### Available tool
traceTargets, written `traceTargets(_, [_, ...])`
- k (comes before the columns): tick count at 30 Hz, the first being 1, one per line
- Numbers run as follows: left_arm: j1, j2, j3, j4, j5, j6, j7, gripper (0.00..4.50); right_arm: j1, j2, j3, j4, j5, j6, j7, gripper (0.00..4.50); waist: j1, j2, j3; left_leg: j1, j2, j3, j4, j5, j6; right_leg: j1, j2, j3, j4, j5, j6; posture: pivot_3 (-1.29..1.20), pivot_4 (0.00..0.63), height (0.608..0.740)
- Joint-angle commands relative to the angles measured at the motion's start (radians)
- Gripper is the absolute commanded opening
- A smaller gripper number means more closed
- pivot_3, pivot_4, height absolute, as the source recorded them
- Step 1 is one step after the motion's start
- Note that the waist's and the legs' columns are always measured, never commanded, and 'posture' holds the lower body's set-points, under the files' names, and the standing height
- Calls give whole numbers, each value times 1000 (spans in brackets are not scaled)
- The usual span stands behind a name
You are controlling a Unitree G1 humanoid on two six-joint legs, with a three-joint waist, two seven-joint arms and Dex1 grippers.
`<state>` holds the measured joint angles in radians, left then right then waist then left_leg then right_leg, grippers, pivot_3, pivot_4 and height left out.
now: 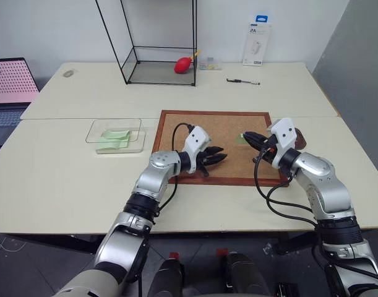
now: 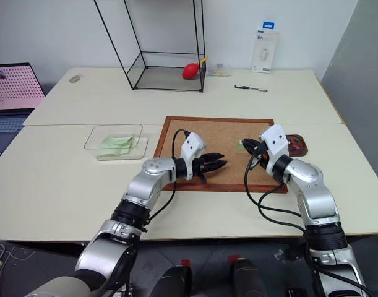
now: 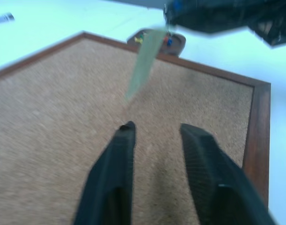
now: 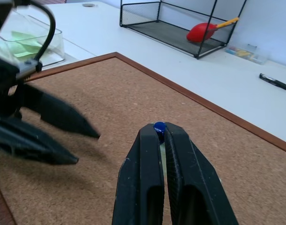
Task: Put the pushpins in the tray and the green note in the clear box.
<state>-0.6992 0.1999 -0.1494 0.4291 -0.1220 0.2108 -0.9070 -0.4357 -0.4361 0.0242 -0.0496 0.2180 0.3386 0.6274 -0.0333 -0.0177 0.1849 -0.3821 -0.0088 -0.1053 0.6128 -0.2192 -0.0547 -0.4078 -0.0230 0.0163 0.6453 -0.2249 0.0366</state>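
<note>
Over the right part of the cork board (image 1: pixel 176 127) my right gripper (image 1: pixel 246 137) is shut on a blue-headed pushpin (image 4: pixel 158 127). The green note (image 3: pixel 143 61) hangs from that grip as a thin slip, clear of the board. The tray (image 2: pixel 297 146), dark brown with small coloured pins inside, lies just behind the right gripper at the board's right edge. My left gripper (image 1: pixel 219 156) hovers open above the middle of the board, nothing between its fingers (image 3: pixel 115 164), pointing at the hanging note. The clear box (image 1: pixel 93 132) sits left of the board with green slips inside.
A tall black wire-frame rack with a red bulb-shaped thing (image 1: pixel 183 64) stands at the back. A pen (image 1: pixel 243 81), a white package (image 1: pixel 257 44) and a small clear container (image 1: pixel 208 62) lie near it. A laptop (image 1: pixel 9 86) is at the far left.
</note>
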Motion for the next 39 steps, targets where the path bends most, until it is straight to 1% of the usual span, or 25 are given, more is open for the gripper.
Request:
traceTargets(1, [-19, 13, 18, -20, -25, -44, -18, 2652, -20, -13, 0, -58, 6, 1, 14, 0, 1, 0, 0, 0, 0, 0, 0, 0, 0, 0, 0, 0, 0, 0, 0, 0, 150, 740])
traceTargets(5, [-64, 0, 16, 45, -15, -88, -18, 3317, -25, -9, 6, -62, 4, 21, 10, 0, 2, 0, 0, 0, 0, 0, 0, 0, 0, 0, 0, 0, 0, 0, 0, 0, 150, 740])
traceTargets(8, [-100, -15, 7, 110, 5, -136, -9, 3909, -28, -6, 15, -77, 5, 39, 7, 0, 2, 0, 0, 0, 0, 0, 0, 0, 0, 0, 0, 0, 0, 0, 0, 0, 150, 740])
traceTargets(9, [-118, -22, 5, 141, 14, -158, -2, 4034, -29, -6, 18, -83, 7, 49, 8, 0, 1, 0, 0, 0, 0, 0, 0, 0, 0, 0, 0, 0, 0, 0, 0, 0, 150, 740])
traceTargets(10, [-136, -29, 3, 173, 21, -176, 2, 4295, -30, -5, 20, -92, 10, 62, 7, 0, 1, 0, 0, -1, 0, 0, 0, 0, 0, 0, 0, 0, 0, 0, 0, 0, 150, 740])
traceTargets(11, [-152, -34, 2, 203, 26, -193, 1, 4453, -32, -5, 23, -98, 11, 72, 7, 0, 1, 0, 0, -1, 0, 0, 0, 0, 0, 0, 0, 0, 0, 0, 0, 0, 150, 740])
traceTargets(18, [-247, -70, -5, 389, 51, -283, -16, 4487, -51, 5, 29, -143, 34, 153, 2, 0, 1, 0, 0, -1, 0, 0, 0, 0, 0, 0, 0, 0, 0, 0, 0, 0, 150, 740])
traceTargets(25, [-330, -101, 25, 552, 52, -356, -19, 4487, -63, 17, 24, -177, 57, 210, -10, 0, 1, -1, 0, -1, 0, 0, 0, 0, 0, 0, 0, -1, 0, 0, 0, 0, 150, 740])
traceTargets(28, [-349, -104, 37, 590, 43, -359, -44, 3998, -63, 21, 22, -188, 63, 224, -14, 0, 0, -1, 0, -1, 0, 0, 0, 0, 0, -1, 0, -1, 0, 0, 0, 0, 150, 740])
traceTargets(30, [-358, -105, 42, 611, 41, -357, -65, 3557, -64, 25, 21, -194, 67, 233, -16, 0, 0, -1, 0, -1, 0, 0, 0, 0, 0, -1, 0, -1, 0, 0, 0, 0, 150, 740])
traceTargets(33, [-369, -107, 52, 633, 43, -360, -77, 3114, -66, 27, 20, -200, 73, 243, -19, 0, 0, -1, 0, -2, 0, 0, 0, 0, 0, -1, 0, -1, 0, 0, 0, 0, 150, 740])
traceTargets(34, [-373, -108, 55, 640, 44, -362, -79, 2890, -66, 28, 20, -202, 75, 245, -20, 0, 0, -1, 0, -2, 0, 0, 0, 0, 0, -1, 0, -1, 0, 0, 0, 0, 150, 740])
traceTargets(38, [-381, -116, 64, 658, 41, -366, -100, 2228, -68, 29, 20, -207, 82, 255, -22, 0, 1, -1, 0, -2, 0, 0, 0, 0, 0, -1, 0, -1, 0, 0, 0, 0, 150, 740])
traceTargets(39, [-382, -119, 66, 661, 40, -367, -105, 1989, -68, 29, 21, -209, 84, 258, -23, 0, 1, -1, 0, -2, 0, 0, 0, 0, 0, -1, 0, -1, 0, 0, 0, 0, 150, 740])
